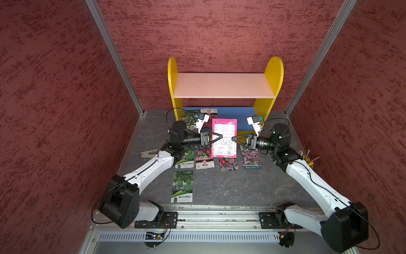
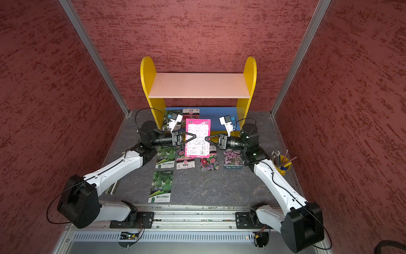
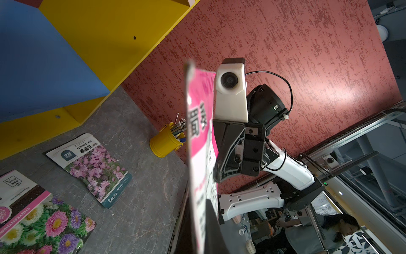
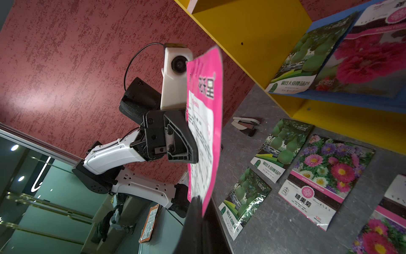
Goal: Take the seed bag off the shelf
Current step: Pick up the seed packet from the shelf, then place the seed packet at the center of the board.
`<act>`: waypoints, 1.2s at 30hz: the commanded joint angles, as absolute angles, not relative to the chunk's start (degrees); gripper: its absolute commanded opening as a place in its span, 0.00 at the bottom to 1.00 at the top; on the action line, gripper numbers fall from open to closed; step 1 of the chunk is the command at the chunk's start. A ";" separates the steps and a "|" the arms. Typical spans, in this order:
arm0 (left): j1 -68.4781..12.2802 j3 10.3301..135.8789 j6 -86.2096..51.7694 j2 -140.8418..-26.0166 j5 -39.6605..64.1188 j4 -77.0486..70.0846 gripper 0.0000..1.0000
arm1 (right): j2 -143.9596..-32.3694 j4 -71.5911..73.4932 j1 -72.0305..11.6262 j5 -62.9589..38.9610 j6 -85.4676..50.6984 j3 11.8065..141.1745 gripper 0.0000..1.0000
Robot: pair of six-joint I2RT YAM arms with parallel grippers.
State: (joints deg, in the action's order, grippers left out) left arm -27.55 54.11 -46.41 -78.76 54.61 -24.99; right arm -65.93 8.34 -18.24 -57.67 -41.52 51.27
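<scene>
— Where is the seed bag [image 1: 224,129]?

— Off the shelf [image 1: 273,72], in the air just in front of its blue lower board [image 1: 243,118], above the row of packets [image 1: 204,158] lying on the table [image 1: 219,187]. The left gripper [image 1: 220,137] is closed across its left edge and the right gripper [image 1: 232,139] across its right edge.

— And now?

— I'd release one side before either arm moves, or the thin bag gets pulled taut. Then lay it on bare table.

— Anything holding things?

— A pair of packets [image 1: 191,116] rests on the blue board. The pink upper board [image 1: 224,85] is bare. A yellow cup [image 2: 283,168] holds pencils [image 2: 277,157].
</scene>
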 commanded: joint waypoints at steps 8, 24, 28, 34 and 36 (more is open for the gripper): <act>-25.68 55.04 -42.39 -75.86 50.82 -18.40 0.78 | -64.40 9.37 -18.98 -56.98 -41.45 52.27 0.00; -16.70 57.86 -28.68 -62.38 40.90 11.44 1.00 | -55.45 -1.16 -28.89 -42.67 -41.14 40.62 0.00; -15.77 58.01 -27.31 -59.82 38.75 15.07 1.00 | -54.87 -0.54 -34.13 -38.16 -43.80 35.75 0.00; -15.27 55.61 -27.59 -57.36 38.35 15.08 1.00 | -58.39 5.71 -42.92 -31.79 -49.69 29.10 0.00; -15.29 55.07 -27.81 -56.63 37.89 15.19 1.00 | -60.69 7.48 -46.21 -29.04 -50.77 28.02 0.00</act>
